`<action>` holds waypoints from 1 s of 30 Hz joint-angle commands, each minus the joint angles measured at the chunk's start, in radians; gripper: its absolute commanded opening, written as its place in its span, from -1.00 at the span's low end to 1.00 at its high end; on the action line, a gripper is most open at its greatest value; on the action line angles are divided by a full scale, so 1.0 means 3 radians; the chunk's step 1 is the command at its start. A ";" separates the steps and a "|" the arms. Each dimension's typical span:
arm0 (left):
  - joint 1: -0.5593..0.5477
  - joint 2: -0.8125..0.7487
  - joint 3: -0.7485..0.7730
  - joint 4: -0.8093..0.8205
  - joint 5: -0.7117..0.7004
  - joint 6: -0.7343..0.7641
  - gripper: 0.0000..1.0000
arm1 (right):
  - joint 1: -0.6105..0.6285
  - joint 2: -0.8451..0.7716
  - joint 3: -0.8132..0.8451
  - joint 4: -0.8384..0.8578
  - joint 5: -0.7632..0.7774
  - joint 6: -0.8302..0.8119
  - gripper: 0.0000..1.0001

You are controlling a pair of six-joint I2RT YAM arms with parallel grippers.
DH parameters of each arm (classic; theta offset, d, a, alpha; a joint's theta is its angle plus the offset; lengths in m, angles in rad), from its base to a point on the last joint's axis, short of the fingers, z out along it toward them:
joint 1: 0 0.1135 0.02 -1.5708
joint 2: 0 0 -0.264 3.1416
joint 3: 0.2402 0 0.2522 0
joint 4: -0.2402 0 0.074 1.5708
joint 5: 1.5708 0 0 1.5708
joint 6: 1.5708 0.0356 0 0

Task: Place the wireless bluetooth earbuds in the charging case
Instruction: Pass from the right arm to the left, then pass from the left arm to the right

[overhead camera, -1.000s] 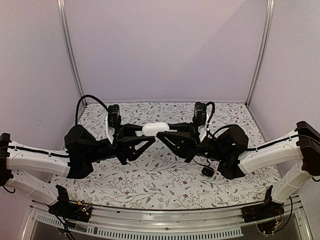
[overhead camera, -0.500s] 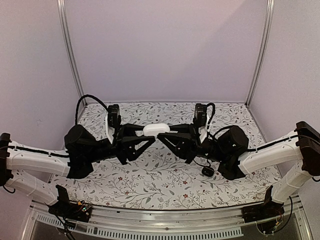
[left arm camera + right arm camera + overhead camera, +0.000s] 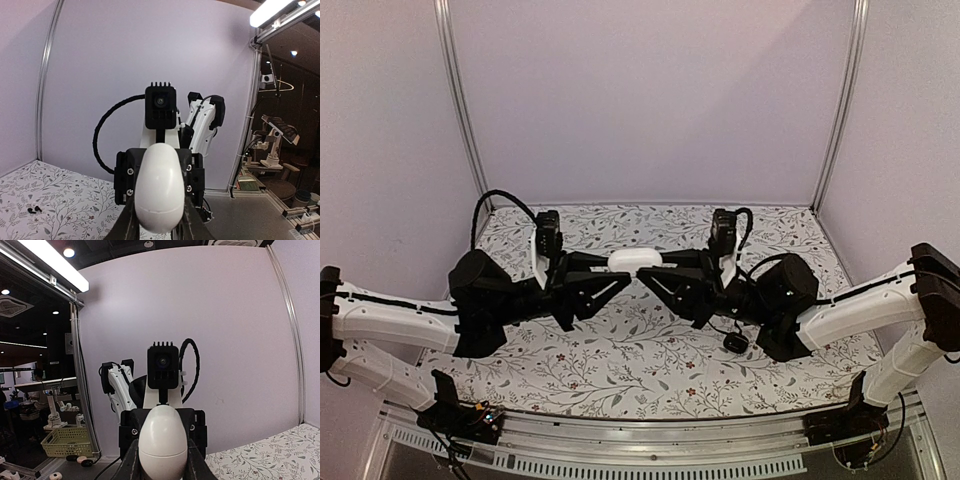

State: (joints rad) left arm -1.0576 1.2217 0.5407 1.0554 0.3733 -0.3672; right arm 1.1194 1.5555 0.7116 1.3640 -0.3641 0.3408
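Observation:
A white pebble-shaped charging case (image 3: 635,260) hangs above the middle of the table, held from both ends. Its lid seam looks closed. My left gripper (image 3: 620,270) is shut on its left end and my right gripper (image 3: 651,271) on its right end. In the left wrist view the case (image 3: 157,187) fills the space between my fingers (image 3: 125,225). In the right wrist view it (image 3: 162,440) does the same. Two tiny dark earbuds (image 3: 34,210) lie on the floral table at the far left of the left wrist view. I cannot make them out in the top view.
A small black rounded case (image 3: 735,343) lies on the floral tablecloth (image 3: 650,370) under my right arm. White walls and metal posts (image 3: 460,120) close in the back and sides of the table.
Both grippers and the white case between them have stayed almost in place. My left gripper has closed further on the case.

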 commanded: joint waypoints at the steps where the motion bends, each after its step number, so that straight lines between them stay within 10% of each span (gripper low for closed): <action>1: -0.0019 -0.0113 -0.0013 0.0061 -0.0037 0.0043 -0.86 | 0.0022 0.0007 -0.0085 0.0082 0.0041 0.0004 -0.60; 11: 0.0114 -0.0376 0.0014 -0.0719 0.0221 0.0152 -0.98 | -0.0147 -0.0379 -0.0219 -0.0728 -0.0221 -0.0153 0.20; 22: 0.0202 -0.0610 0.0071 -0.1954 0.0427 0.0482 -1.00 | -0.0262 -0.0961 0.0331 -0.3388 -0.0469 -0.0971 0.23; 30: 0.0198 -0.0549 0.0172 -0.2126 0.0468 0.0603 -1.00 | -0.0270 -0.0714 0.0560 -0.3803 -0.0782 -0.1008 0.18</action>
State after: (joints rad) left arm -1.0096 1.0523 0.5522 0.4477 0.4900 -0.2165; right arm 1.0439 1.3083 0.8543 0.3454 -0.5316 0.0639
